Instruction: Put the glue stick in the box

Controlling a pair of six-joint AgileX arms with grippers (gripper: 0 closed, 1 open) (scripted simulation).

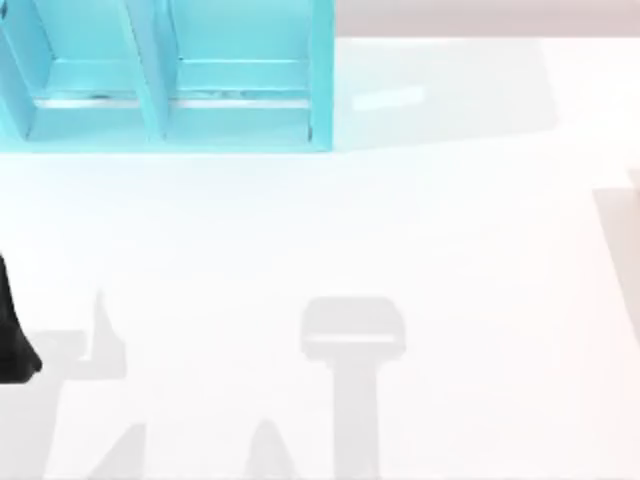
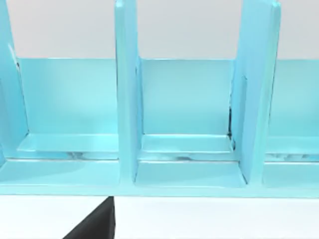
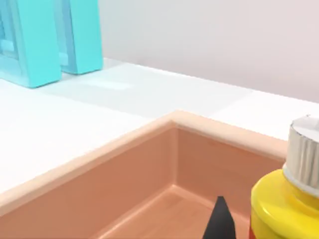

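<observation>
White table point(image 1: 330, 220); turquoise divider rack point(image 1: 170, 120) far left; pale wall point(image 3: 209, 40).

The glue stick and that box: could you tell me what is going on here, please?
The glue stick is inside the peach box, seen close up from the right wrist camera with a dark pincer tip beside it. The box sits at the table's right edge. A turquoise shelf stands at the far left, and the left arm waits at the left edge.
</observation>
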